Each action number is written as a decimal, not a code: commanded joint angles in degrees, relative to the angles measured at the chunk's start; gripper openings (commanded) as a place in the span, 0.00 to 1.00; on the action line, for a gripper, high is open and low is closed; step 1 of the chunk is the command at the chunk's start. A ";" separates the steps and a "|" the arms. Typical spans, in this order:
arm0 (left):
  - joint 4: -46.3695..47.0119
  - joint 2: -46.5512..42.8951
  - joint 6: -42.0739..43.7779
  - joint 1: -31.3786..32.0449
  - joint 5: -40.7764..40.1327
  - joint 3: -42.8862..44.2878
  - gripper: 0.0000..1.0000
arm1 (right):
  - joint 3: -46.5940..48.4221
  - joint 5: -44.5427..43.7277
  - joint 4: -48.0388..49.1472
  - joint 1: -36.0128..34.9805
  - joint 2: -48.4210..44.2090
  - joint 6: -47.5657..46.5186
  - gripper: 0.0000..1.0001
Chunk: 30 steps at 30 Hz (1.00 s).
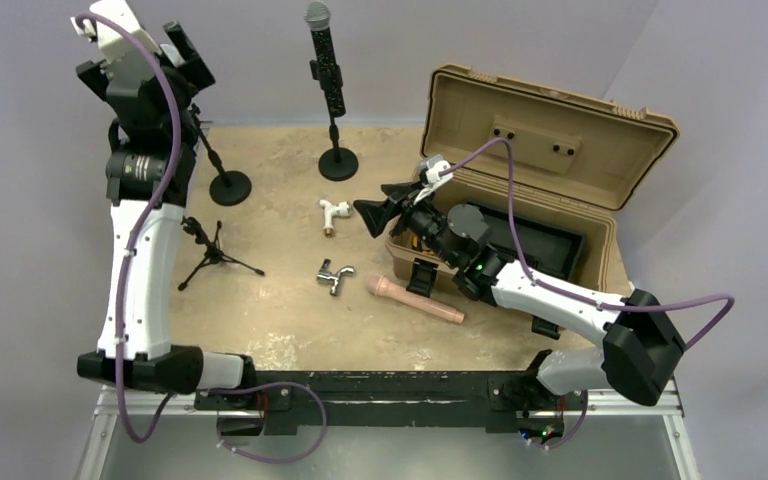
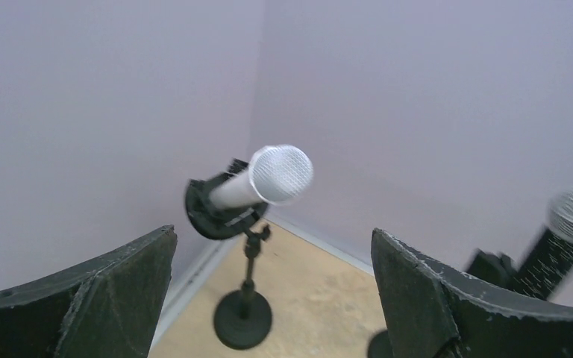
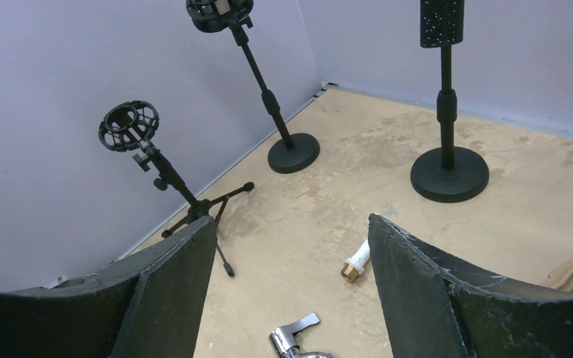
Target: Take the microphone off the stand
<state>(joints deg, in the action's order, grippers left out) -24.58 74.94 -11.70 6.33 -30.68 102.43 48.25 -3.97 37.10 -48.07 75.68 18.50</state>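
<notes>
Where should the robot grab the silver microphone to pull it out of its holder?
On the silver microphone, probably the pale barrel just behind the mesh head, the left gripper coming from the head end, fingers either side. That stretch sticks out of the black ring mount, which covers the rest.

I note even, diffuse light and faint shadows; left wrist view slightly blurs silver microphone (image 2: pixel 268 181), heavily blurs black microphone (image 2: pixel 556 242).

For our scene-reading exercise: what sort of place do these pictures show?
Likely a robotics lab test cell: a walled tabletop, staged props such as a microphone on its stand, and an open tan case.
</notes>
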 commanded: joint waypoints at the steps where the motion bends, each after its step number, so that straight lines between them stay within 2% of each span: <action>1: -2.98 8.07 4.28 -3.24 -7.58 7.28 1.00 | -0.78 -1.03 3.00 0.45 -1.93 0.44 0.73; 4: 3.91 11.77 10.52 -3.40 -9.83 8.27 1.00 | -0.88 -1.13 3.00 0.65 -2.03 0.38 0.73; 12: 12.29 19.01 19.48 -4.75 -13.69 12.44 1.00 | -0.96 -0.84 3.45 1.18 -0.88 0.52 0.73; 22: 10.69 25.31 17.53 -6.24 -12.25 15.74 0.92 | -0.70 -0.34 3.73 1.90 0.82 0.83 0.73; 30: 11.03 27.04 16.24 -6.26 -13.03 13.97 0.87 | -0.69 0.48 3.87 3.11 1.62 1.05 0.73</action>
<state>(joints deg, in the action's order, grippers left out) -15.14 101.89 5.23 0.40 -42.52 116.29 47.42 -3.66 38.24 -45.67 77.25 19.09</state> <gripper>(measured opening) 0.880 0.729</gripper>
